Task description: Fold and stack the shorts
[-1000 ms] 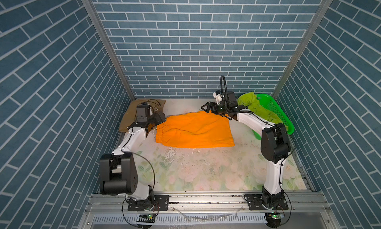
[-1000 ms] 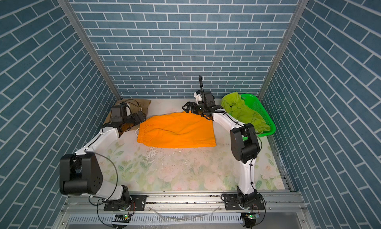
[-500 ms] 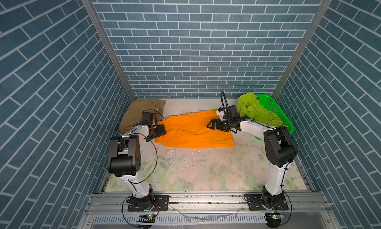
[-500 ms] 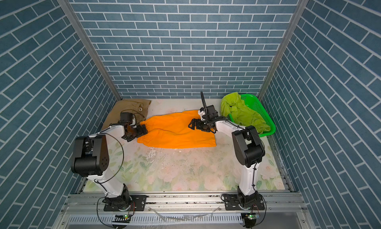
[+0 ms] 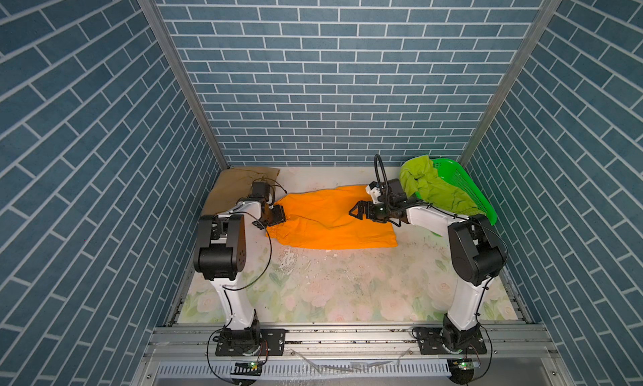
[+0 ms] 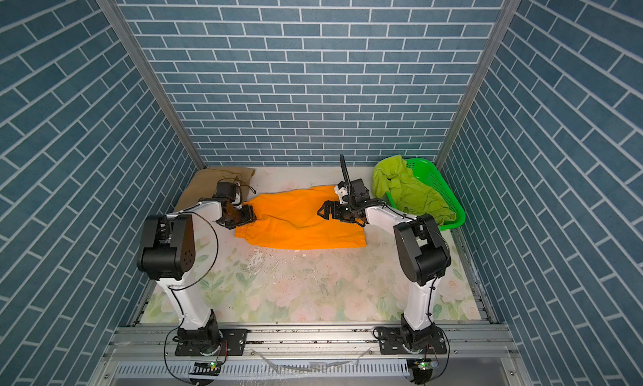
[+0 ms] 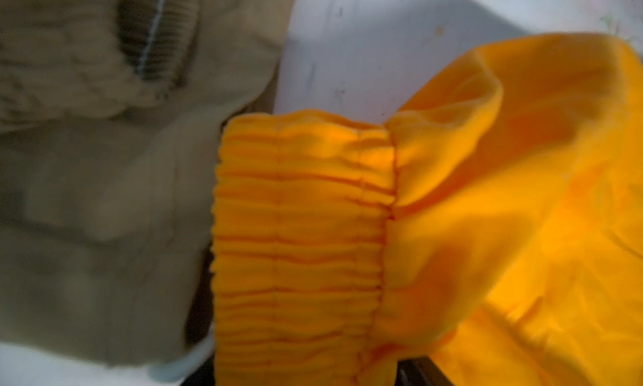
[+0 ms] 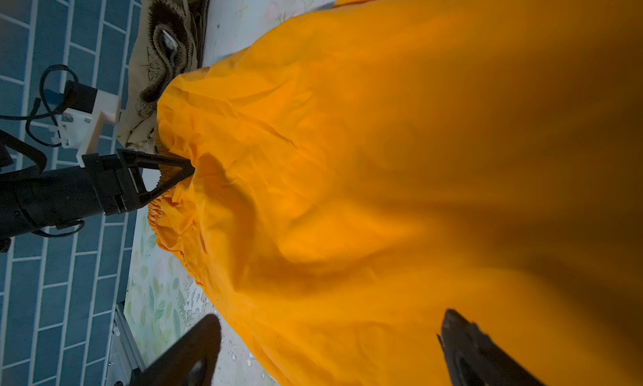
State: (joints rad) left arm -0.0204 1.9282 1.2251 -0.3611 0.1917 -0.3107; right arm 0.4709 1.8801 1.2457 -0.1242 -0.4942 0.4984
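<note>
Orange shorts (image 5: 334, 220) (image 6: 302, 224) lie spread at the table's back middle, gathered waistband to the left. My left gripper (image 5: 275, 216) (image 6: 247, 216) is at that waistband's middle. In the left wrist view the waistband (image 7: 302, 227) fills the space between the jaws, which stand close on either side. Whether they pinch it does not show. My right gripper (image 5: 358, 214) (image 8: 330, 318) hovers open over the shorts' right half, holding nothing. Tan shorts (image 5: 243, 179) (image 7: 87, 193) lie folded in the back left corner. Lime green shorts (image 5: 431, 189) (image 6: 410, 193) are heaped in the basket.
A green perforated basket (image 5: 464, 182) (image 6: 443, 187) stands tilted against the back right corner. Blue brick-pattern walls close in three sides. The flowered table cover (image 5: 348, 290) runs forward to a metal rail where both arm bases are bolted.
Both arms dropped lower. My left gripper moved onto the orange waistband's middle and its jaws narrowed. My right gripper came forward from the shorts' far edge, still open.
</note>
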